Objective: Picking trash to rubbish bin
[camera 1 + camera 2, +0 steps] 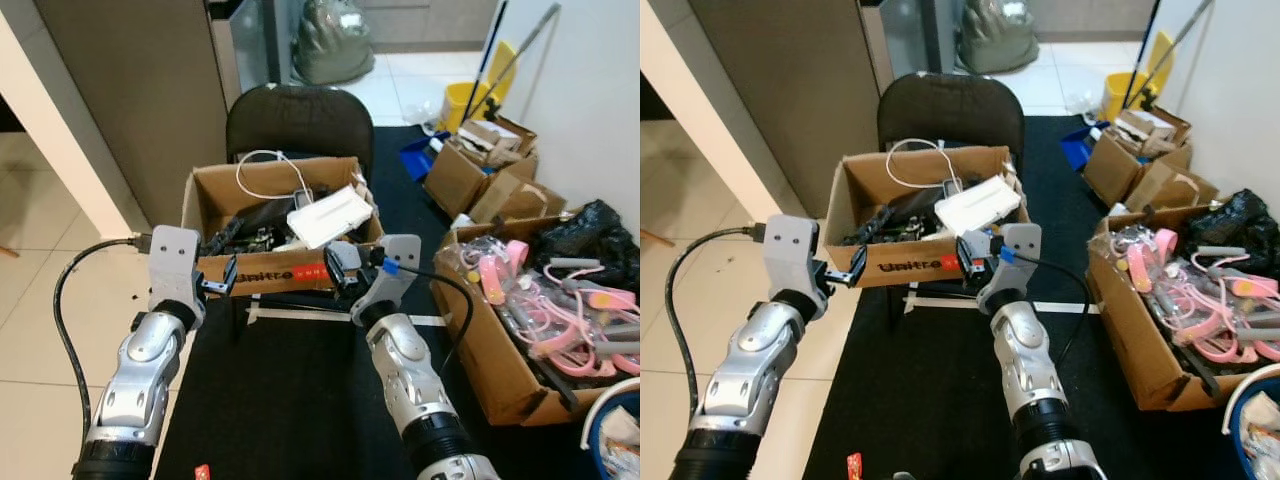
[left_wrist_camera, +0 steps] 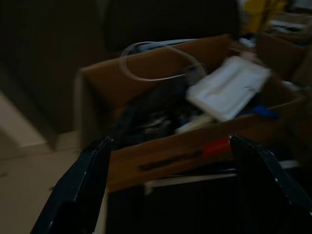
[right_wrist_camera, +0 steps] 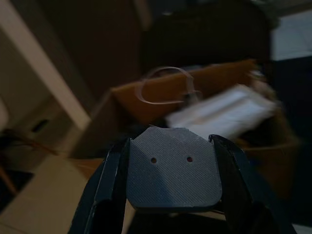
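We see the left gripper (image 1: 222,277) spread wide and empty before the box (image 1: 262,270). Centre: the box of trash sits on the mat, the white pad (image 1: 328,216) inside it. The right gripper (image 3: 168,195) clamps a grey plate (image 3: 171,167). Binning remains undone.

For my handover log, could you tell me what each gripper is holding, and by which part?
The right gripper clamps a grey two-holed plate by its side edges; the left gripper is open, holding nothing.
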